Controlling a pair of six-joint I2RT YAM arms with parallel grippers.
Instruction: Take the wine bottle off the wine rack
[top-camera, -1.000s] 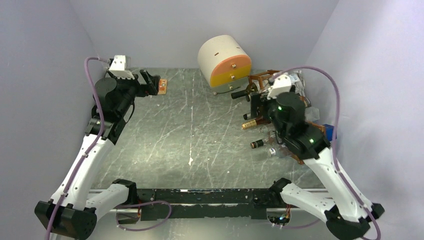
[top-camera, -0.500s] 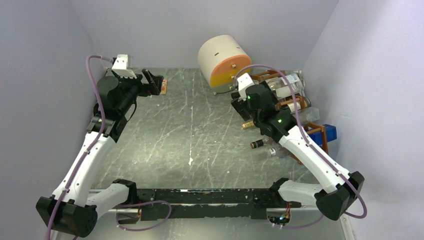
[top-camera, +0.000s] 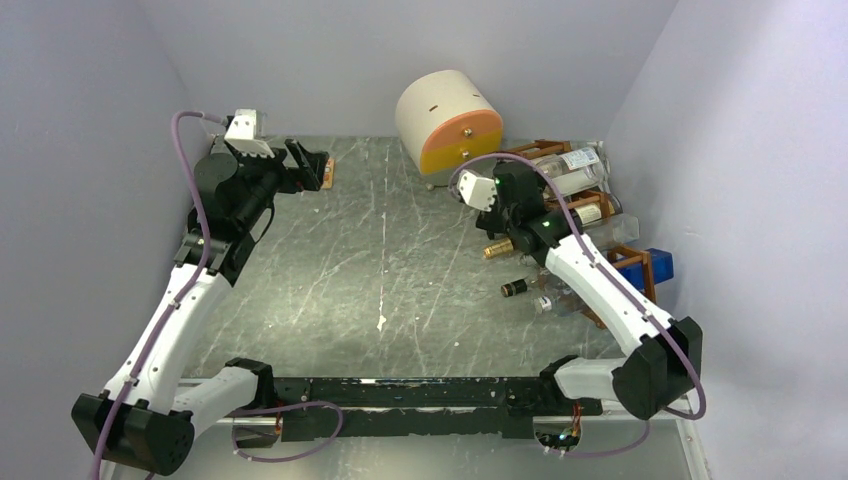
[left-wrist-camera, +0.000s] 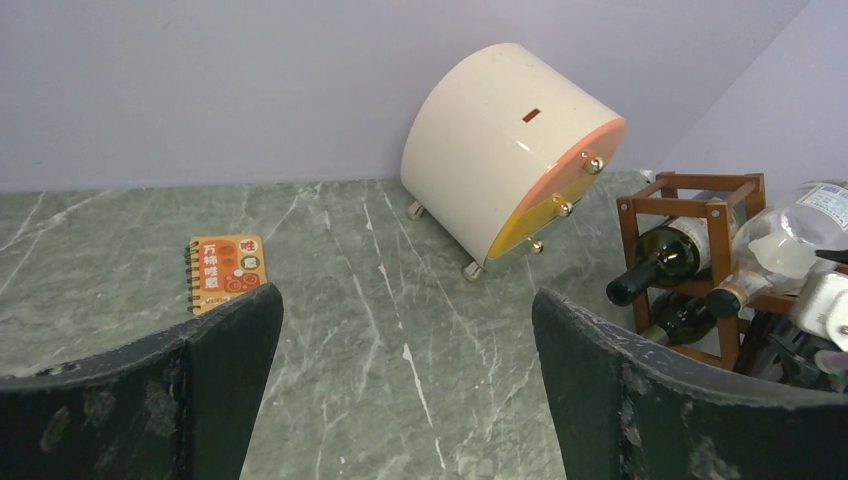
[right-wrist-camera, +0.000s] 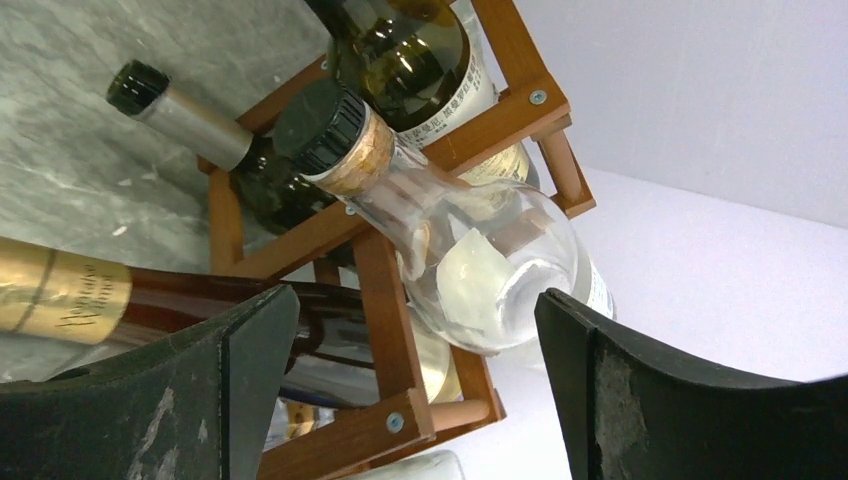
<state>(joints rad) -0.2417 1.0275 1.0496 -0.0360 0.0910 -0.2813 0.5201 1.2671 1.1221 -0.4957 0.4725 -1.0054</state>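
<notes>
The reddish-brown wine rack (top-camera: 612, 257) stands at the table's right edge with several bottles lying in it, necks pointing left. In the right wrist view its bars (right-wrist-camera: 385, 290) are close. A clear bottle (right-wrist-camera: 480, 260) with a black cap lies on top, a dark green bottle (right-wrist-camera: 410, 50) above it, a silver-necked one (right-wrist-camera: 190, 115) and a gold-foiled one (right-wrist-camera: 60, 300) to the left. My right gripper (right-wrist-camera: 415, 295) is open and empty just in front of the rack, also in the top view (top-camera: 522, 200). My left gripper (top-camera: 310, 165) is open and empty at the far left.
A cream cylindrical drawer box (top-camera: 448, 122) with an orange face lies at the back, next to the rack. An orange notebook (left-wrist-camera: 222, 272) lies at the back left by my left gripper (left-wrist-camera: 405, 295). A blue box (top-camera: 658, 264) sits behind the rack by the right wall.
My right arm has swung its wrist left and lowered it, turning the gripper to face the front of the rack. The left arm has not moved.
</notes>
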